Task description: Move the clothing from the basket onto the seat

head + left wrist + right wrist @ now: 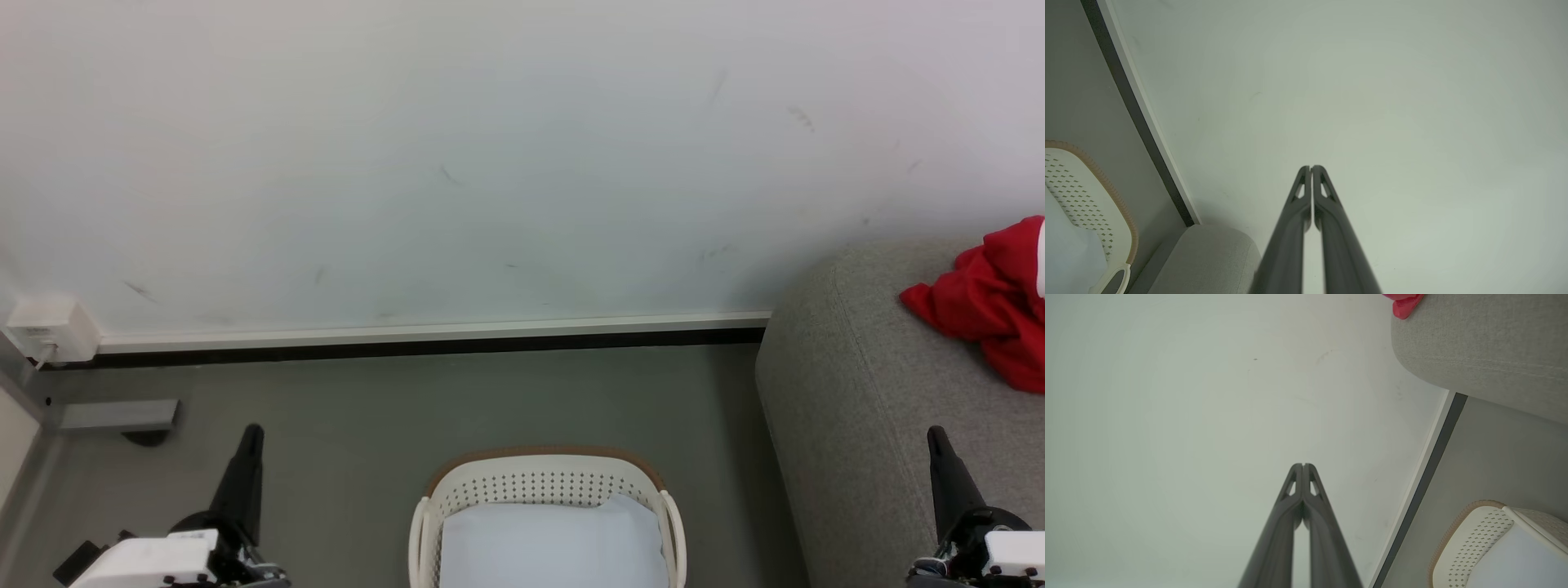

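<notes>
Pale wall (490,147) fills the far side, meeting a grey floor (367,408) along a white skirting with a dark strip under it. At the far left a small white box (49,327) sits on the wall.

Near left, the left gripper (249,437) points up with its two dark fingers pressed together and nothing between them; the left wrist view shows the same closed tips (1310,168) aimed at bare wall.

In the near middle stands the basket (539,482). What shows of its inside is just the white pad (555,539); its nearest end is cut off by the picture's edge, so I cannot tell whether a piece lies there.

To the right is the seat (857,392), and the clothing (988,302) lies crumpled on top of it near the right edge, well apart from the basket. Near right, the right gripper (936,437) is likewise closed and empty, its tips (1302,465) facing the wall.

The move looks done, or close to it. To finish well, I would check the hidden near end of the basket first. If red cloth remains, spread the fingers before reaching in, pinch fabric alone and not the pad, lift clear of the brown rim, and lay it well in from the seat's rounded edge so it cannot slide off.
</notes>
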